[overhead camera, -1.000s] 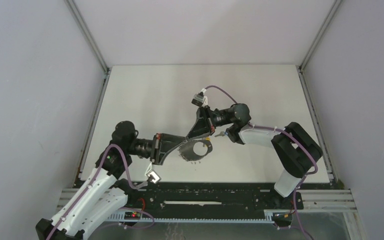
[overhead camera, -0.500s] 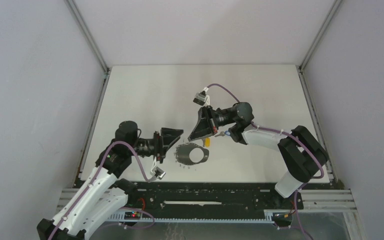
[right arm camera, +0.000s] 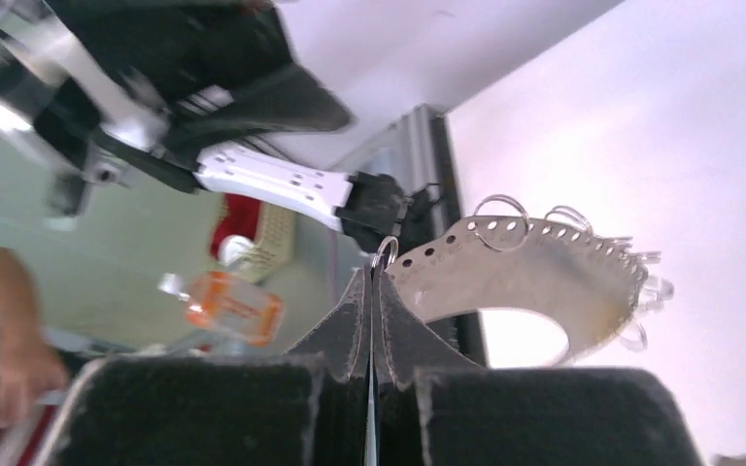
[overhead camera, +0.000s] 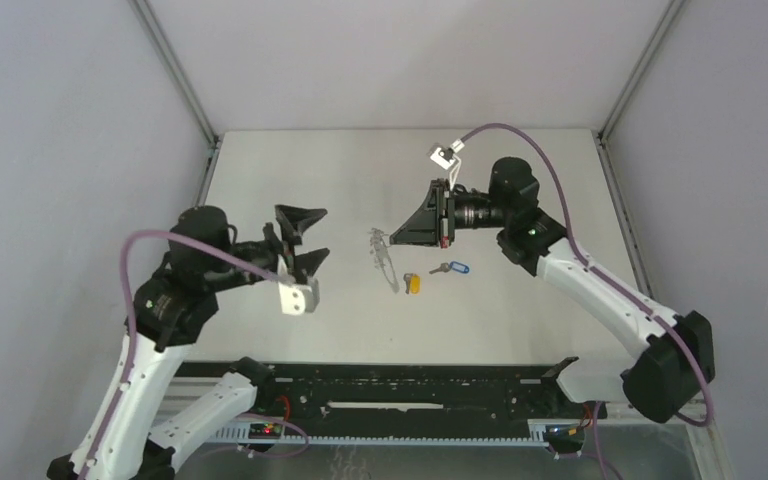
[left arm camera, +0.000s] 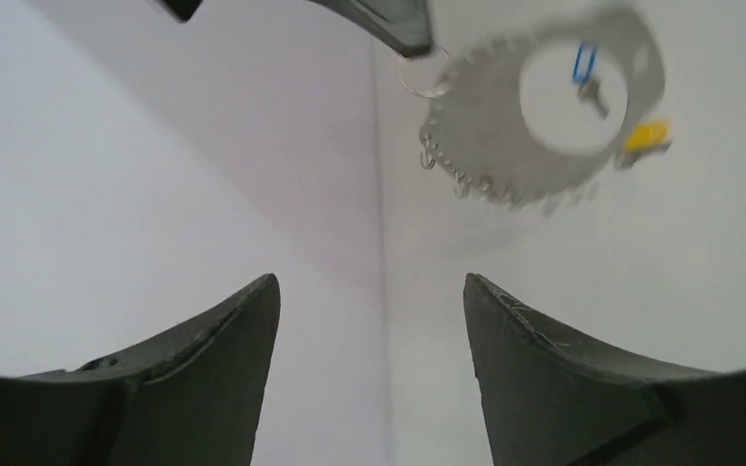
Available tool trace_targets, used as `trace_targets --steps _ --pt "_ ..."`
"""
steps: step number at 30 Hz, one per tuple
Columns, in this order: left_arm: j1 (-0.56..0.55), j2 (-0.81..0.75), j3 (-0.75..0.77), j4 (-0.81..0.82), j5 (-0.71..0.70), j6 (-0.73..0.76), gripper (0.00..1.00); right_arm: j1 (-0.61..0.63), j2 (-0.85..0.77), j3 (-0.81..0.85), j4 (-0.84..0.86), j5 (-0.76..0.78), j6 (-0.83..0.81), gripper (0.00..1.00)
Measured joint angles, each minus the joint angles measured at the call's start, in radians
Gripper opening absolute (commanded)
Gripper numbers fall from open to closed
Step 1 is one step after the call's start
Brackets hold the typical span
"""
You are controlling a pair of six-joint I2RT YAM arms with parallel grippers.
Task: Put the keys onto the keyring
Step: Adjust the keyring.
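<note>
The flat white table top (overhead camera: 290, 170) has plain grey walls (overhead camera: 60, 150) on three sides. A small orange bottle (right arm camera: 228, 303) looks blurry, far off.

We saw a white table (overhead camera: 290, 180) boxed in by plain pale grey walls: left wall (overhead camera: 60, 150), back wall (overhead camera: 410, 60), right wall (overhead camera: 730, 150). Silver metal posts ran up the two back corners, left post (overhead camera: 175, 75) and right post (overhead camera: 640, 70). A black rail (overhead camera: 410, 385) lay along the table's near edge, with a pale slotted strip (overhead camera: 410, 436) just below. Light was soft and even, shadows faint. In the right wrist view we made out a blurred greenish room beyond the enclosure, with an orange bottle (right arm camera: 228, 306) and a pale basket (right arm camera: 270, 238) beside something red (right arm camera: 238, 209).
</note>
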Motion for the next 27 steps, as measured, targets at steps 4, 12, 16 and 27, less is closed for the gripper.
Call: trace_targets --steps 4,12,16,27 --pt "0.002 0.032 0.114 0.006 0.075 -0.475 0.70 0.046 -0.080 0.000 -0.160 0.116 -0.239 0.00" --pt "0.052 0.016 -0.014 0.198 0.293 -1.145 0.61 0.145 -0.128 0.024 -0.353 0.267 -0.525 0.00" --pt "0.054 0.066 -0.030 0.241 0.384 -1.234 0.53 0.183 -0.127 0.079 -0.444 0.301 -0.599 0.00" --pt "0.057 0.119 -0.036 0.147 0.442 -1.039 0.48 0.264 -0.068 0.187 -0.621 0.299 -0.719 0.00"
